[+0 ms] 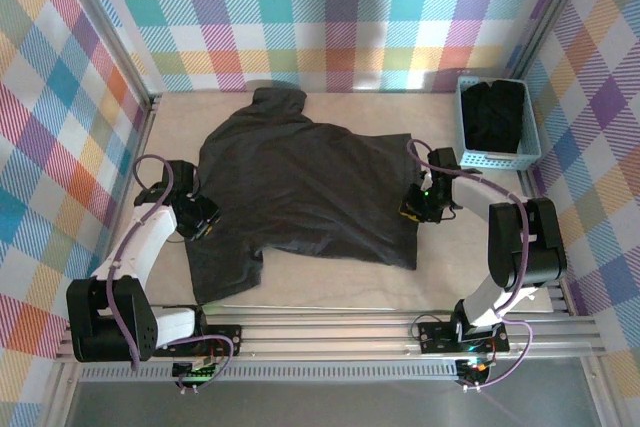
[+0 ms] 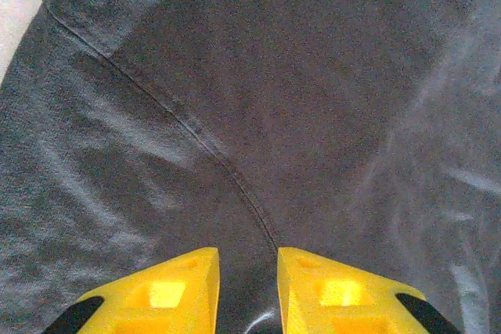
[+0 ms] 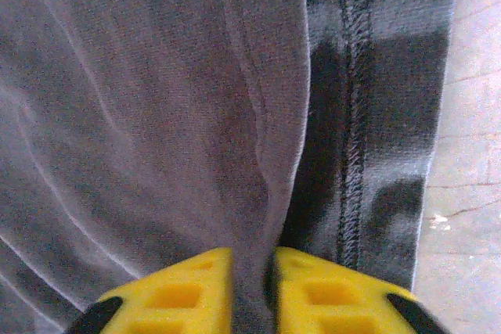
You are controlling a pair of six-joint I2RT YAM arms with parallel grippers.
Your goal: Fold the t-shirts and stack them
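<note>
The shirt (image 1: 300, 187) lay spread over the middle of the worktop (image 1: 330, 287), dark and wrinkled. One narrow end reached toward 12 o'clock and a loose flap hung out toward 7 o'clock. The left arm (image 1: 150, 237) came up from the near corner, and the left fingers (image 1: 197, 217) were raised over the shirt's edge at 9 o'clock. Seen from that wrist, the two yellow fingers (image 2: 164, 295) stood nearly together. A stitched seam (image 2: 188, 127) ran in from 11 o'clock straight into the slim gap between them, but they were part open above the cloth there. A sliver of pale worktop showed at the wrist view's 10 o'clock corner. On the other side the right arm (image 1: 510, 247) bent in from 4 o'clock, with the right fingers (image 1: 425, 202) on the shirt's edge at 3 o'clock. From that wrist the fingers (image 3: 180, 295) were drawn in tight. A raised fold (image 3: 270, 170) of cloth was pinched between them, rising from the tips toward 12 o'clock. Just beside that fold, toward 3 o'clock, lay the flat hem (image 3: 356, 115) with its double row of stitching, and bare worktop beyond it. At 2 o'clock, well apart from the spread shirt and close against the checked wall, stood a light blue basket (image 1: 470, 147). A second shirt (image 1: 497, 112), dark as the first, was bundled inside it.
</note>
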